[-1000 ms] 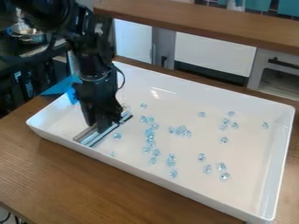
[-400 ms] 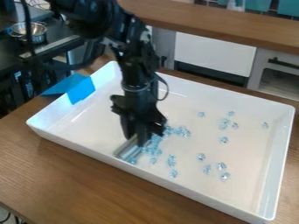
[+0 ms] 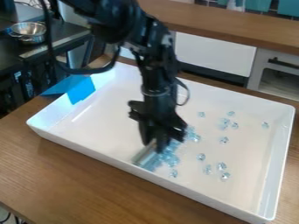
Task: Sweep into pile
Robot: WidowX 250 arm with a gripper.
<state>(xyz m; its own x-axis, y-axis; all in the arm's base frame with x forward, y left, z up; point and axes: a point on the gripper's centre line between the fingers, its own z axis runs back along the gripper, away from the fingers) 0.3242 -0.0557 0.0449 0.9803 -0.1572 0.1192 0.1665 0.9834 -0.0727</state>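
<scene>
Across a white tray (image 3: 102, 118) lie small, translucent, pale-blue pieces (image 3: 221, 166).

Metal bowl (image 3: 28, 31) on a dark counter (image 3: 63, 33), upper left; wooden ledge (image 3: 234, 24) above white cabinets (image 3: 213, 52) behind the table (image 3: 70, 183); blue sheet (image 3: 81, 89), left

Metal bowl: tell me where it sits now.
The metal bowl is at the upper left of the camera view, on the dark surface beyond the white tray.
</scene>
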